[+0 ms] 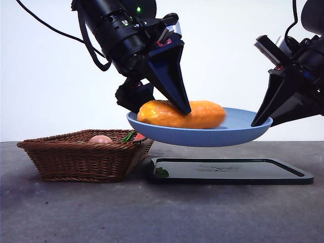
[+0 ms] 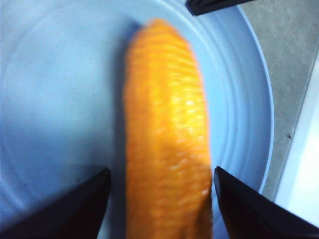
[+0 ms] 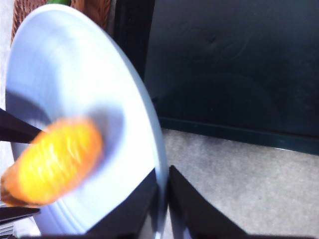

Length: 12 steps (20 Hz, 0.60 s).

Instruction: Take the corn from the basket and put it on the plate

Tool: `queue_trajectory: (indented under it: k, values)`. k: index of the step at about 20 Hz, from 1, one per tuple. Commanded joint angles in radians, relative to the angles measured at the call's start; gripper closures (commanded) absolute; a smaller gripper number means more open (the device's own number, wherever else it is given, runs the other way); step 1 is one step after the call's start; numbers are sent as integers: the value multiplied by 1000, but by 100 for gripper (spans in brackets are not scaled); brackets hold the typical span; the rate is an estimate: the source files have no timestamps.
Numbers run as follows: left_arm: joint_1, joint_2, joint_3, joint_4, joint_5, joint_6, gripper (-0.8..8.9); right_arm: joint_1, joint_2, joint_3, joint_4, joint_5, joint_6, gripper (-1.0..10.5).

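Corn [image 1: 182, 115] lies on the blue plate [image 1: 238, 132], at centre of the front view. The right pincer [image 3: 163, 199] clamps the plate rim to hold it above the tray [image 1: 230, 171]; the left pincer [image 2: 162, 199] stands open around the cob, probably releasing.

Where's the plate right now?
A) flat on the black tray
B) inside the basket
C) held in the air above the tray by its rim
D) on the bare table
C: the right gripper clamps the plate rim, clear of the tray.
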<state>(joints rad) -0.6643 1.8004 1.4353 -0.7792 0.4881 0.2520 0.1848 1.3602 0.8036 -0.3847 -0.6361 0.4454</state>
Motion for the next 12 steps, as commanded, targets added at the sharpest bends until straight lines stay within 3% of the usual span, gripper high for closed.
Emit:
queue_trajectory:
  k: [1,12]
  values:
    - [-10,28,30,-10,-2,-2,469,4,12,24,14,-19,-9,945]
    - [-3,17,321,-193,-2,-6,475,-32,20,24,27,-17,-10,945]
